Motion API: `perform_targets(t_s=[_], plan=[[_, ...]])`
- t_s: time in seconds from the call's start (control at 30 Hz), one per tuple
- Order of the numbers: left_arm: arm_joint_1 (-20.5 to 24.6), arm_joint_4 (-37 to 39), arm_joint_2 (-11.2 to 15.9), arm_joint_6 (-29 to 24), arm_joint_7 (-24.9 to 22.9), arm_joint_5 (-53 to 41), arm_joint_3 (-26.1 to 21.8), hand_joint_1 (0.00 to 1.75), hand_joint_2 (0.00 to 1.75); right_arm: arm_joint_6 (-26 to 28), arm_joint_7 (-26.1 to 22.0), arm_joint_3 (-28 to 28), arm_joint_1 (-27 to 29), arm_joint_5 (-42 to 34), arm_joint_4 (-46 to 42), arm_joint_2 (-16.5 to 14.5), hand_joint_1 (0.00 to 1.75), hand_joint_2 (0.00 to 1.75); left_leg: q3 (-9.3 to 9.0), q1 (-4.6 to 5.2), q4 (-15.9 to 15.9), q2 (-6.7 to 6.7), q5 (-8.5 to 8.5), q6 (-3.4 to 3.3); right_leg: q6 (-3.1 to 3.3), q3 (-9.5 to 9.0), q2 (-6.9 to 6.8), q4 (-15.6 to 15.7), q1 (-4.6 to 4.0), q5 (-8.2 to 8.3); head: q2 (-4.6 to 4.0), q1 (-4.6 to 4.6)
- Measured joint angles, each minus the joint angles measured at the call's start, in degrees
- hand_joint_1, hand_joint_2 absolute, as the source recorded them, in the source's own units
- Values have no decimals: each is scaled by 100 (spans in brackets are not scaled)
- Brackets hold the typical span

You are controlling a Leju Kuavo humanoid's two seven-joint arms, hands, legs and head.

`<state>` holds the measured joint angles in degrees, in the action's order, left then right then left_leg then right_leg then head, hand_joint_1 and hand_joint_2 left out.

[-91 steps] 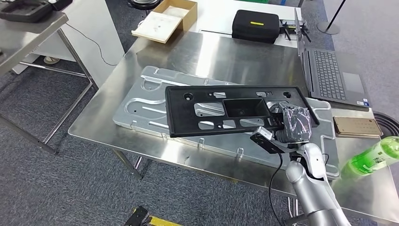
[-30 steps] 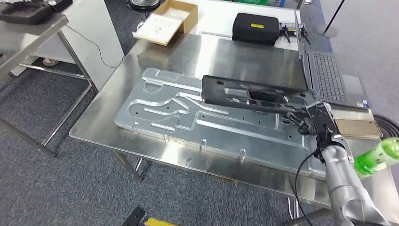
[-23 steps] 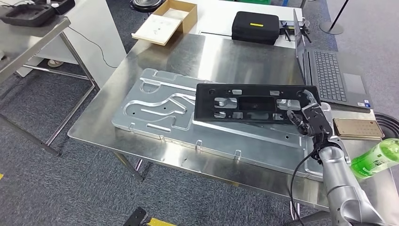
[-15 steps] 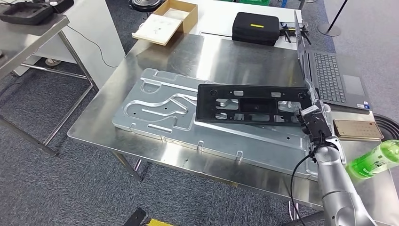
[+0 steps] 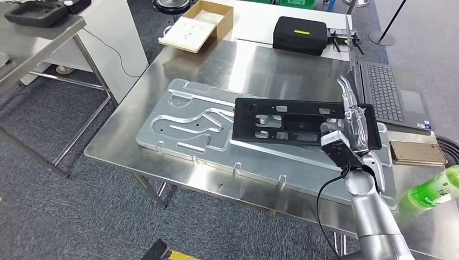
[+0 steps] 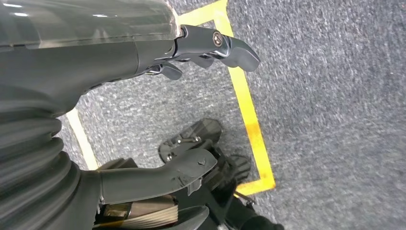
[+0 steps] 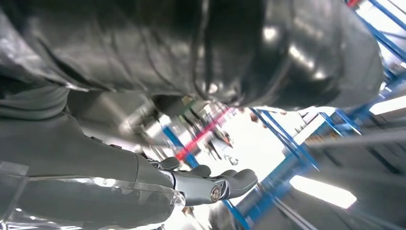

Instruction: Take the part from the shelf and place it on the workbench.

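The black plastic part (image 5: 292,123), a long frame with several cut-outs, lies flat on the aluminium plate (image 5: 189,116) on the steel workbench (image 5: 260,62). My right hand (image 5: 354,129) sits at the part's right end with its fingers (image 5: 346,92) stretched upward and apart, away from the part. In the right wrist view the fingers (image 7: 210,184) are extended with nothing between them. My left hand (image 6: 158,110) hangs over the grey carpet with thumb and fingers apart, holding nothing.
A laptop (image 5: 387,95) stands open just right of the part, a gold flat box (image 5: 418,153) and a green bottle (image 5: 435,189) near my right arm. A black case (image 5: 301,34) and a cardboard box (image 5: 199,24) are at the back. The shelf (image 5: 40,27) is far left.
The part has gone from tilted in my right hand's grip to lying flat on the plate. The hand's fingers have opened upward. The view has shifted slightly.
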<state>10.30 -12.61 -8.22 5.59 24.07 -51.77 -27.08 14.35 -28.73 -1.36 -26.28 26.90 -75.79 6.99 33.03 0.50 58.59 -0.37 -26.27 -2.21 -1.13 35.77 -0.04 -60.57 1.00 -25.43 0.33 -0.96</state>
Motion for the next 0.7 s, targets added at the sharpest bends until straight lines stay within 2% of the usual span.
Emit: perform_targets(t_s=[0.07, 0.13, 0.2, 0.27, 0.3, 0.33, 0.37, 0.4, 0.43, 0.5, 0.53, 0.6, 0.63, 0.7], plan=[[2, 0, 0, -1, -5, 3, 0, 0, 175, 91, 39, -52, 68, 93, -205, -6, 0, 0, 15, 1, 14, 1, -13, 52, 71, -6, 8, 50, -24, -19, 0, 2], [1, 0, 1, -1, -6, 8, 0, 0, 87, 239, 51, -91, 112, 221, -376, -14, 0, 0, 37, -5, 62, 2, -69, 110, 137, -19, 3, 81, -11, -4, 0, 3], [3, 0, 2, 1, -10, 16, 0, 0, 0, 469, 67, -143, 146, 391, -574, -48, 0, 0, 221, -22, 492, 4, -344, 174, 188, -34, -10, 110, 5, 9, 0, 5], [-6, 0, 2, 1, -25, 22, 0, 0, 0, 683, 156, -212, 209, 567, -791, -99, 0, 0, 566, -49, 1244, 5, -693, 222, 215, -34, -35, 112, -4, 5, 0, 7], [-15, 0, 2, 1, -36, 22, 0, 0, 0, 770, 223, -254, 247, 666, -889, -123, 0, 0, 701, -60, 1511, 6, -762, 233, 222, -35, -53, 111, -11, 1, 0, 7], [-22, 0, 2, 1, -48, 23, 0, 0, 0, 838, 291, -301, 278, 764, -970, -142, 0, 0, 751, -66, 1585, 7, -722, 236, 226, -36, -72, 109, -15, -3, 0, 7], [-25, 0, 2, -1, -59, 24, 0, 0, 0, 895, 353, -353, 301, 862, -1036, -157, 0, 0, 695, -69, 1436, 15, -578, 230, 227, -40, -94, 107, -17, -6, 0, 7], [-22, 0, 2, -6, -71, 26, 0, 0, 0, 941, 405, -403, 315, 947, -1087, -169, 0, 0, 545, -69, 1103, 42, -370, 216, 224, -48, -118, 106, -18, -10, 0, 7], [-12, 0, 2, -11, -84, 30, 0, 0, 0, 980, 442, -456, 323, 1015, -1124, -176, 0, 0, 360, -59, 691, 126, -187, 194, 214, -58, -145, 105, -22, -16, 0, 7], [13, 0, 1, -21, -119, 38, 0, 0, 0, 1042, 474, -538, 342, 1097, -1157, -181, 0, 0, 104, -13, 112, 268, 7, 130, 174, -74, -208, 101, -46, -32, 0, 6], [20, 0, 0, -21, -135, 41, -1, 0, 0, 1068, 478, -564, 353, 1118, -1161, -181, 0, 0, 69, 9, 11, 296, 13, 101, 149, -80, -248, 103, -57, -36, 0, 5], [11, 0, 1, -21, -161, 43, -3, 0, 0, 1105, 480, -610, 369, 1139, -1165, -186, 0, 0, 66, 11, -31, 200, 48, 37, 94, -89, -325, 112, -61, -42, 0, 5], [6, 0, 1, -21, -170, 43, -4, 0, 0, 1117, 480, -634, 373, 1142, -1167, -188, 0, 0, 54, 1, -64, 154, 75, 4, 66, -82, -312, 81, -54, -74, 0, 4], [9, 0, -1, -21, -179, 43, -7, 0, 0, 1129, 479, -668, 380, 1142, -1171, -189, 0, 0, 31, -24, -128, 65, 134, -71, 21, 65, -178, -269, -39, -314, 0, 2]])
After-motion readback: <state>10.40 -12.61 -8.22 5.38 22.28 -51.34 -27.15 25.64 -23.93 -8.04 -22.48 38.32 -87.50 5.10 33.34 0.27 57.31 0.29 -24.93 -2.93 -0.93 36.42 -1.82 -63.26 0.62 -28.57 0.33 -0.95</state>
